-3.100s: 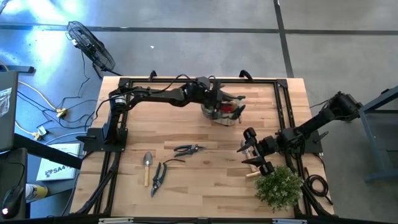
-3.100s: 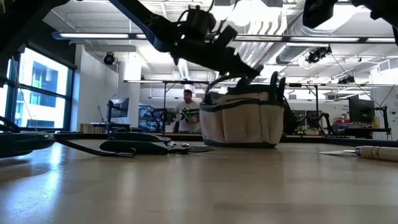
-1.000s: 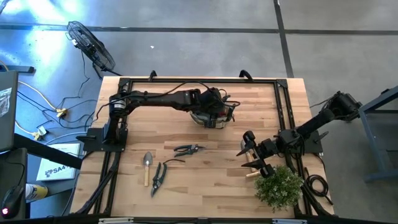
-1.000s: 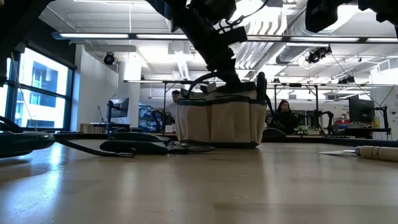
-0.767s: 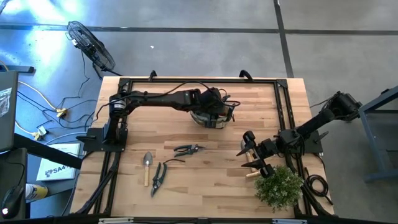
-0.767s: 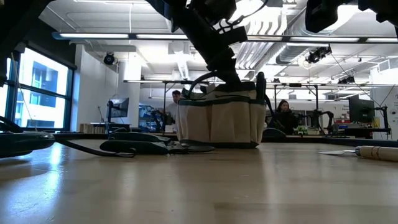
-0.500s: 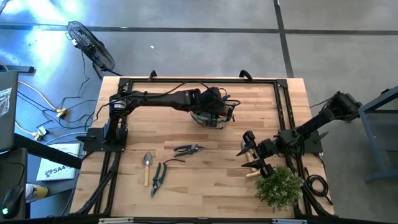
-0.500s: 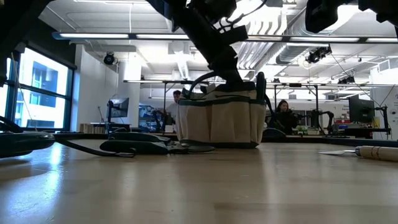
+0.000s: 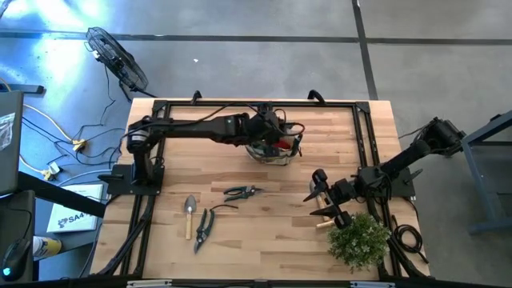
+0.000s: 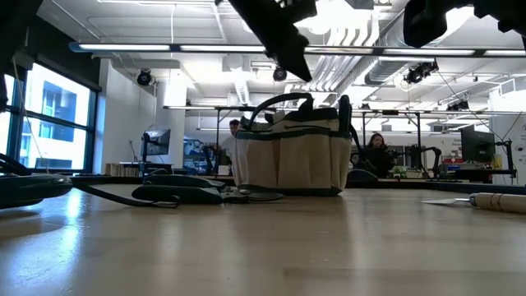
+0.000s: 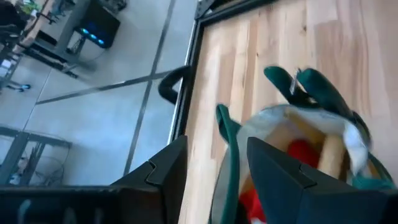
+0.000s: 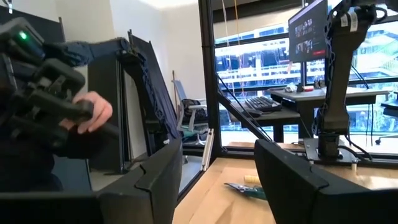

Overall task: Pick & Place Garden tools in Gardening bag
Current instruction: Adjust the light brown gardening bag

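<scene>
The left gripper (image 9: 282,138) hangs just above the gardening bag (image 9: 270,150) at the far middle of the table (image 9: 264,232), its fingers (image 11: 273,180) spread apart with nothing between them; past them, down in the bag's mouth, something red, likely the glove (image 11: 305,153), lies beside a pale wooden handle (image 11: 333,155), and the dark green loop handles (image 11: 311,84) stand up over the rim. From table height the bag sits upright, its pockets facing the camera, and the arm is clear of the top of it. Nearer the front, well apart from the bag, a pair of dark pruning shears (image 9: 242,192) lies on the boards; further to the left a trowel (image 9: 190,212) with a pale handle lies just beside a second pair of shears (image 9: 203,228). The right gripper (image 9: 324,200) waits over the right side of the table, fingers parted and empty, with another wooden-handled tool (image 9: 324,225) on the boards near it and a bushy green plant (image 9: 360,240) at the front right corner. Beyond the table, a person's hand (image 12: 93,115) holds a dark control handle.
</scene>
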Robot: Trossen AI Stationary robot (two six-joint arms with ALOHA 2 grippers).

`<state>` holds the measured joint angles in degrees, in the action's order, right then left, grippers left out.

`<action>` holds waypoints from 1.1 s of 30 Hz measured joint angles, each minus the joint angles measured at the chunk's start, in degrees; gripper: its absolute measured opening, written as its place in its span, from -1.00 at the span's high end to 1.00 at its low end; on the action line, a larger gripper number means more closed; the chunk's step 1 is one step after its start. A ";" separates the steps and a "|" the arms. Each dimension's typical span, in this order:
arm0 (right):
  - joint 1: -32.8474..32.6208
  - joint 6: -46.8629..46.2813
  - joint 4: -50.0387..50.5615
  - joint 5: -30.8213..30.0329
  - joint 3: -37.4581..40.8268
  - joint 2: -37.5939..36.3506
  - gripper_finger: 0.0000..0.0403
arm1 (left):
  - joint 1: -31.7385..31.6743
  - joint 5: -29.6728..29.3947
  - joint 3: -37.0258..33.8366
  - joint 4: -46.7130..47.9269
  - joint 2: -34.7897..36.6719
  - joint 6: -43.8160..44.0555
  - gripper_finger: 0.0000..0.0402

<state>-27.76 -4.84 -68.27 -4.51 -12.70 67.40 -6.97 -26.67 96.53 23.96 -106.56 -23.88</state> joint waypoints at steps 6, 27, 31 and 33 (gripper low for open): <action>0.00 0.00 1.07 0.13 0.00 0.00 0.05 | 2.90 0.01 -0.02 12.26 4.19 5.28 0.21; 0.01 -0.84 5.46 -2.47 -0.01 -0.02 0.05 | 9.57 -7.67 -0.76 47.48 6.14 23.00 0.21; 0.71 -6.76 12.56 -5.25 -0.01 -0.02 0.05 | 7.93 -17.50 -0.76 51.90 6.14 25.10 0.21; 1.57 -10.17 16.08 -6.47 -0.01 -0.02 0.05 | 5.88 -17.86 -0.76 53.40 6.14 25.60 0.21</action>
<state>-26.19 -15.01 -52.19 -10.98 -12.71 67.37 -1.09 -44.53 95.77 77.36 -100.42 1.72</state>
